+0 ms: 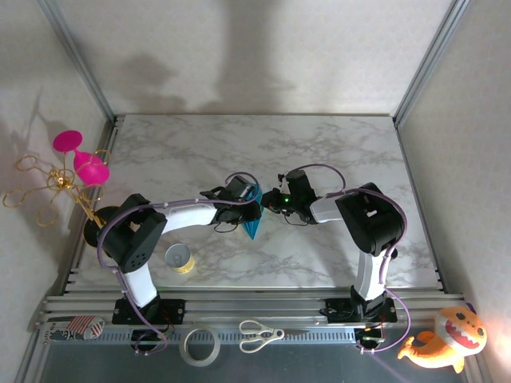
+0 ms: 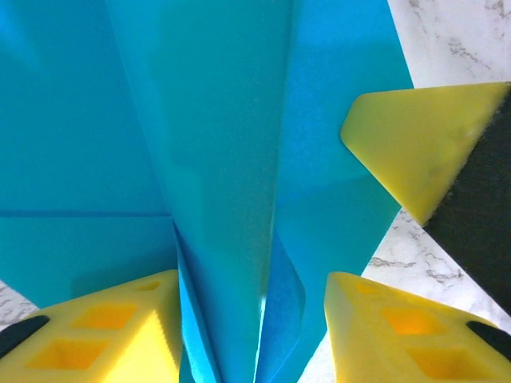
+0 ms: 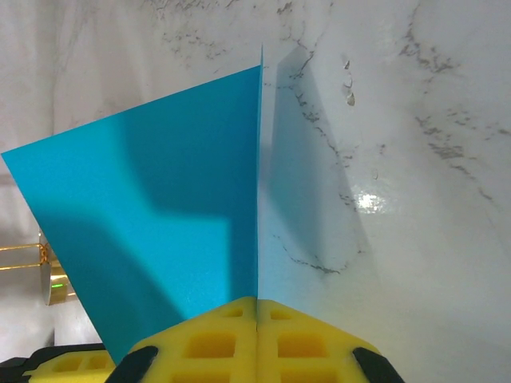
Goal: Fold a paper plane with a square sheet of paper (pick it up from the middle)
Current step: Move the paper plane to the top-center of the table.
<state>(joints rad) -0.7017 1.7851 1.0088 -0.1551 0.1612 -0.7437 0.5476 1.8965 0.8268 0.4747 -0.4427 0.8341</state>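
Teal paper plane [image 1: 252,214], mostly hidden from above.
Right hand [image 3: 257,309] pinches its edge; left hand [image 2: 251,287] stands half-open astride the ridge, cut off at 6 o'clock.

The paper plane [image 1: 252,217] is plain teal-blue, the table [image 1: 335,152] white marble veined grey, the left gripper [image 2: 249,311] and right gripper [image 3: 257,311] bright yellow-fingered, the tape roll [image 1: 180,258] off-white.

teal paper plane [image 2: 215,159] ridge between parted left fingers [image 2: 104,327], another yellow finger [image 2: 415,136] at right, marble table [image 2: 463,40]
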